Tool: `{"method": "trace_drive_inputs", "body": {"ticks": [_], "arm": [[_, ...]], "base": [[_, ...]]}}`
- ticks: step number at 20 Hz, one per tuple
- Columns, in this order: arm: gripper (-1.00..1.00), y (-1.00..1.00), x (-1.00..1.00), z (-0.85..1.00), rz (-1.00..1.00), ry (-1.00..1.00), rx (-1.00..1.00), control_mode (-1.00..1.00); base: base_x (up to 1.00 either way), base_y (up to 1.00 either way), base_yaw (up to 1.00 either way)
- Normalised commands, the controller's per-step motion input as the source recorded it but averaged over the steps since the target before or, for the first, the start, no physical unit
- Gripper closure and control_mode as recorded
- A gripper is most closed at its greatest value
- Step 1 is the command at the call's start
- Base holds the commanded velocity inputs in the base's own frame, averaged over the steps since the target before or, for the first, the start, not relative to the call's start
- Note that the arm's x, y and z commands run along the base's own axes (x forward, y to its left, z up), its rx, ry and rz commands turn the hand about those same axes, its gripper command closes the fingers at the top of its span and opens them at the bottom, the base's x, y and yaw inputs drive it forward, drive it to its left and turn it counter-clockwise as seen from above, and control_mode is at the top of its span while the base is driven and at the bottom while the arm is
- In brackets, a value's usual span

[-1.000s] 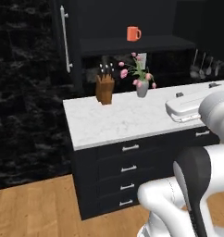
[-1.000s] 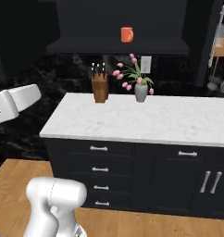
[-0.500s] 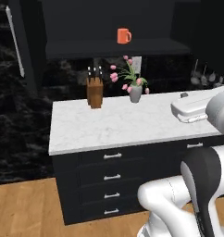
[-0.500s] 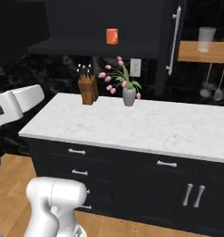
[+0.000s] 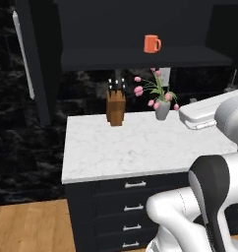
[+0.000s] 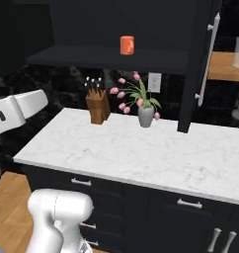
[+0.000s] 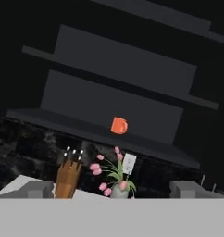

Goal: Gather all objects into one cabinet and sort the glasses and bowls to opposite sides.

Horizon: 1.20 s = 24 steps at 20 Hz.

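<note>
An orange handled mug (image 5: 151, 44) (image 6: 127, 45) (image 7: 118, 125), one of the glasses, stands alone on the long shelf board of the open charcoal-black cabinet (image 5: 106, 60) (image 6: 72, 55) (image 7: 63, 121) above the counter. My gripper (image 7: 113, 190) is open, its two grey fingertips wide apart at the bottom of the hand view. It is well short of the cabinet, with nothing between the fingers. The bowls are out of view.
On the white marble counter (image 5: 126, 147) (image 6: 141, 153) stand a wooden knife block (image 5: 115, 106) (image 6: 98, 106) (image 7: 67, 178) and a grey vase of pink tulips (image 5: 162, 109) (image 6: 145, 115). Open cabinet doors with pale handles (image 5: 23, 54) (image 6: 209, 59) flank the shelf. Drawers sit below the counter.
The whole picture has shifted and the counter looks nearer, so the base has driven. The mug, knife block and vase kept their places. The gripper stayed open.
</note>
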Motion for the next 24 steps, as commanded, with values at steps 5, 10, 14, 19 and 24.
{"method": "trace_drive_inputs", "body": {"ticks": [5, 10, 14, 19, 24], "arm": [[-1.00, 0.00, 0.00, 0.00, 0.00, 0.00, 0.00, 1.00], [-1.00, 0.00, 0.00, 0.00, 0.00, 0.00, 0.00, 1.00], [-1.00, 0.00, 0.00, 0.00, 0.00, 0.00, 0.00, 1.00], [-1.00, 0.00, 0.00, 0.00, 0.00, 0.00, 0.00, 1.00], [-1.00, -0.02, 0.02, -0.03, 0.00, 0.10, 0.02, -1.00]], "base": [[0.64, -0.31, 0.15], [0.77, -0.51, 0.17], [0.04, -0.23, 0.14], [0.00, -0.01, 0.09], [0.00, 0.00, 0.04]]}}
